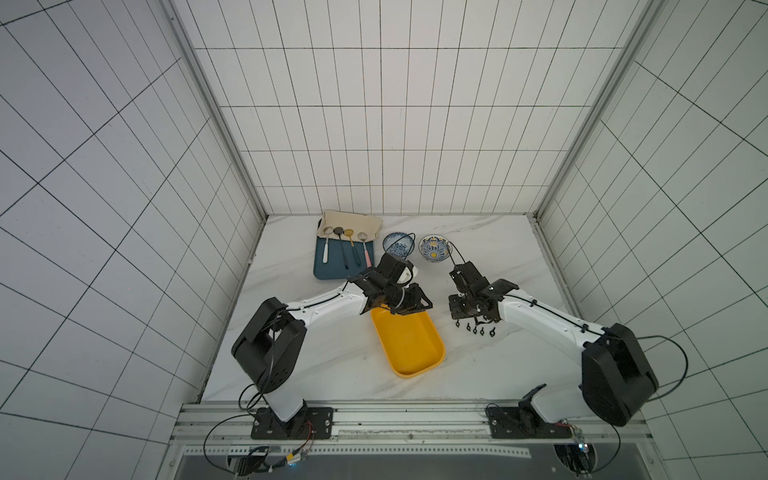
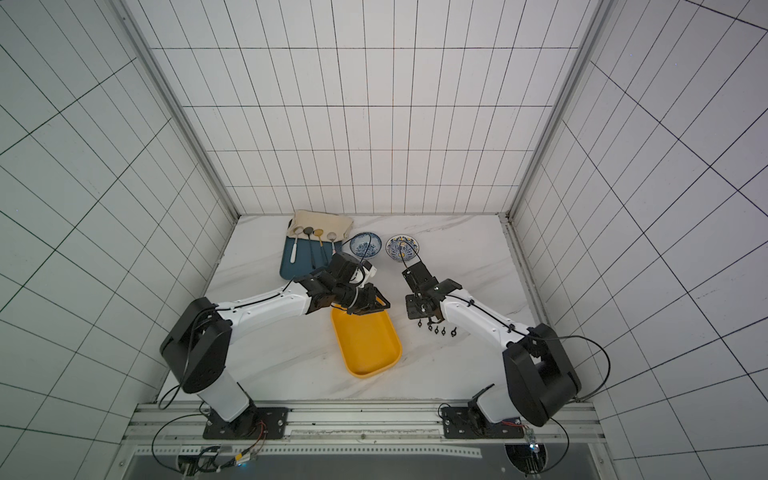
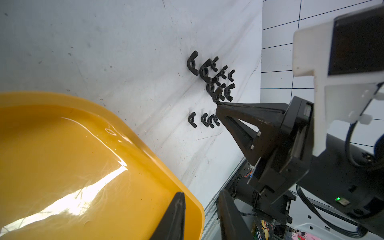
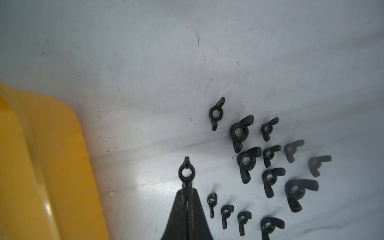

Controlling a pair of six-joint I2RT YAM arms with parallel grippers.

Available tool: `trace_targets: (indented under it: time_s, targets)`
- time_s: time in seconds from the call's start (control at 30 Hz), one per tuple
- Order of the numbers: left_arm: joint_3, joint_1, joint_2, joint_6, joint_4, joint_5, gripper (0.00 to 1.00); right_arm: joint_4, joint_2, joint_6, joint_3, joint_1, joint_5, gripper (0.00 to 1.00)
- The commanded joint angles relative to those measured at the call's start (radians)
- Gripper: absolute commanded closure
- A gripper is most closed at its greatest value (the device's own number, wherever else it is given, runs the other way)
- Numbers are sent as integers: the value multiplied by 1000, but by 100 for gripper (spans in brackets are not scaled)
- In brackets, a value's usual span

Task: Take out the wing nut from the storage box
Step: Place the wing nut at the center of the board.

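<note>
The yellow storage box [image 1: 409, 345] [image 2: 368, 343] lies mid-table, and its inside [image 3: 62, 155] looks bare. My left gripper [image 1: 419, 308] [image 3: 200, 207] hovers open at the box's far end, one finger over the inside and one outside the rim. To the right of the box, my right gripper [image 1: 478, 322] [image 4: 187, 190] is shut on one wing of a black wing nut [image 4: 186, 172] [image 3: 217, 96], held just above the table. Several more wing nuts [image 4: 239, 131] [image 1: 473, 330] lie in rows on the table beside it.
A dark-blue tray [image 1: 332, 268] with several spoons and a beige cloth [image 1: 353, 222] sits at the back left. Two patterned bowls [image 1: 398, 244] [image 1: 434, 248] stand behind the grippers. Tiled walls close in the table on three sides.
</note>
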Motion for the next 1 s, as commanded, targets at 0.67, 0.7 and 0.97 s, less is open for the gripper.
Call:
trace_targets:
  time_s: [0.67, 0.7, 0.97]
  targets:
    - [17, -2, 37, 4, 47, 30, 68, 100, 201, -14, -2, -48, -92, 92]
    - [16, -2, 37, 2, 49, 30, 68, 100, 198, -12, -6, -47, -95, 89]
    - [6, -2, 30, 1, 49, 19, 67, 101, 163, -11, -14, -46, -98, 83]
